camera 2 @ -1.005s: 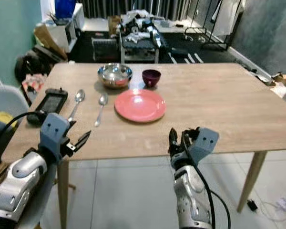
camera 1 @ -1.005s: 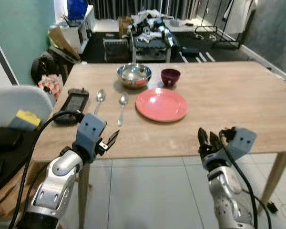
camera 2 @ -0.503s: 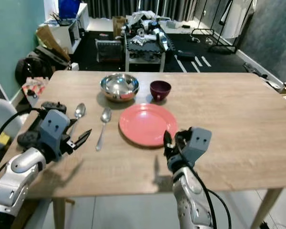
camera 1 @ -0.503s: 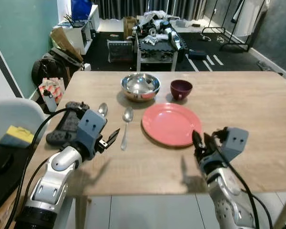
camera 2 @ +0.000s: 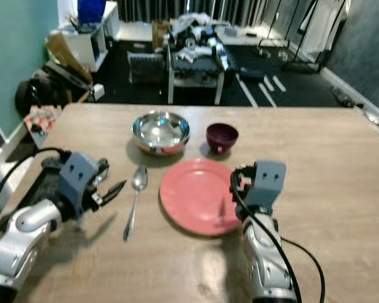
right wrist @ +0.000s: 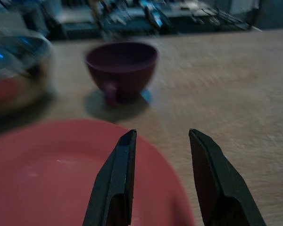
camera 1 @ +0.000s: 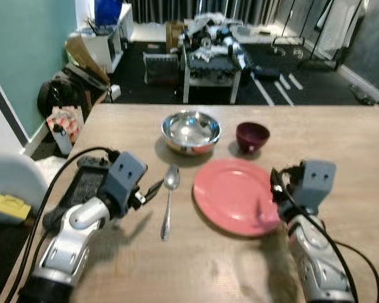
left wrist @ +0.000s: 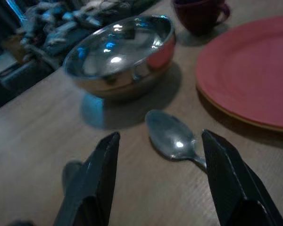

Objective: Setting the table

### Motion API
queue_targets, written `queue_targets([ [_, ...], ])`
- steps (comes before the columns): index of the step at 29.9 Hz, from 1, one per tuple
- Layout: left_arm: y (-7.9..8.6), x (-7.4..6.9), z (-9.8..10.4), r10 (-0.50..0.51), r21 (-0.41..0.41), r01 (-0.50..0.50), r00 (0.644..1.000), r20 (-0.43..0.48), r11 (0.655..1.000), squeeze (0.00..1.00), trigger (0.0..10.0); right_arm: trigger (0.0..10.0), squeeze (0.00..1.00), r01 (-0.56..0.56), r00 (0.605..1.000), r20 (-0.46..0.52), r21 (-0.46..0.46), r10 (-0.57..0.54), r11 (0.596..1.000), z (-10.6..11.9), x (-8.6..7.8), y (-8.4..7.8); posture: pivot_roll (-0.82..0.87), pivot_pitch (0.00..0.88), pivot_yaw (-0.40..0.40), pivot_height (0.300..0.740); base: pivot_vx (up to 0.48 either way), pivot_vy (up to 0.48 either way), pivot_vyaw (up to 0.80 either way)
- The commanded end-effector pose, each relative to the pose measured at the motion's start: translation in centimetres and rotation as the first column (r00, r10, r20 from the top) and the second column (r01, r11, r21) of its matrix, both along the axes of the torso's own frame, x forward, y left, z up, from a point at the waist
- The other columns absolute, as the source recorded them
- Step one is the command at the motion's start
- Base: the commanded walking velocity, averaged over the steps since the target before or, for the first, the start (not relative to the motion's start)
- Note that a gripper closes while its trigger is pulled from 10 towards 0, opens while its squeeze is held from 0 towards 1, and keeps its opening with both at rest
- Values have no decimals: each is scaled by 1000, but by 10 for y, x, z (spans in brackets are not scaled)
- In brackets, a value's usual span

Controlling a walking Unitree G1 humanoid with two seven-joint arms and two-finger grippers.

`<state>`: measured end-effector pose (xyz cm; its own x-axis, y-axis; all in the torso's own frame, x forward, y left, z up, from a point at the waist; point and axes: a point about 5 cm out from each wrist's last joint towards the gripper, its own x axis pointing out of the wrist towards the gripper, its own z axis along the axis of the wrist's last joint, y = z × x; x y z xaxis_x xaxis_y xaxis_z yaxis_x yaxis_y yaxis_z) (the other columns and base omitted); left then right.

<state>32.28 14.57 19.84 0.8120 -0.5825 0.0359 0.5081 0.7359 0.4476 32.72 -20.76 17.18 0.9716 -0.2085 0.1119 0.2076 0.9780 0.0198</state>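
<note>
A pink plate (camera 1: pixel 237 196) lies on the wooden table (camera 1: pixel 341 145), with a steel bowl (camera 1: pixel 191 130) and a dark maroon cup (camera 1: pixel 252 136) behind it. A spoon (camera 1: pixel 168 199) rests left of the plate. My left gripper (camera 1: pixel 153 188) hovers open just left of that spoon, pointing at its bowl (left wrist: pixel 172 136); a second spoon (left wrist: pixel 70 172) is partly hidden by one finger. My right gripper (camera 1: pixel 275 186) is open above the plate's right edge (right wrist: pixel 61 169), facing the cup (right wrist: pixel 121 68).
A black flat device (camera 1: pixel 82 189) lies at the table's left side under my left arm. A white chair (camera 1: pixel 6 183) with a yellow item (camera 1: pixel 6 205) stands left of the table. Cluttered furniture and bags fill the room beyond the far edge.
The camera has come closer to the table. Both arms, earlier below the front edge, now reach over the tabletop, left by the spoon, right over the plate.
</note>
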Motion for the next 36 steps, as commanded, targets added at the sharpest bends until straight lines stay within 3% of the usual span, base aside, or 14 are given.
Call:
queue_targets([
  [1,-2,-4,-4,-23,38,22,1000,6,999,0,10000,10000,0,41,997,-60,2,-40,999,-12,-2,-6,124,87,60,740,0,0,0],
  [6,1,1,-1,-6,40,5,1000,17,999,0,10000,10000,0,90,992,-84,3,-89,996,-14,-1,-10,125,86,59,740,0,0,0],
  [14,-1,14,-3,-76,-90,69,994,-75,994,0,10000,10000,0,128,987,-98,-23,-129,992,-17,-2,-16,114,94,54,740,0,0,0],
  [17,-5,24,-5,-129,-119,114,984,-125,986,0,10000,10000,0,20,971,-239,-17,-23,1000,-39,-2,-6,103,111,57,740,0,0,0],
  [22,-12,26,1,-179,-139,163,977,-114,977,0,10000,10000,0,-24,941,-336,32,34,999,-59,-6,4,92,131,55,740,0,0,0],
  [25,-17,33,1,-203,-137,186,971,-124,973,0,10000,10000,0,22,958,-287,85,4,996,-54,-7,2,78,144,57,740,0,0,0],
  [29,-26,42,-3,-232,-109,218,963,-140,970,0,10000,10000,0,-11,963,-269,39,21,999,-46,-7,0,59,151,64,740,0,0,0],
  [30,-29,44,-1,-241,-111,227,961,-138,968,0,10000,10000,0,-55,959,-279,-17,48,998,-43,-8,1,54,154,67,740,0,0,0],
  [31,-29,44,-1,-241,-111,227,961,-138,968,0,10000,10000,0,-55,959,-279,-17,48,998,-43,-8,1,54,154,67,740,0,0,0],
  [32,-33,45,3,-252,-112,239,959,-126,964,0,10000,10000,0,-136,953,-283,-73,110,988,-41,-10,5,50,157,66,740,0,0,0],
  [36,-41,50,14,-270,-130,256,958,-100,958,0,10000,10000,0,-356,902,-312,-144,299,923,-39,-21,24,51,165,65,740,0,0,0],
])
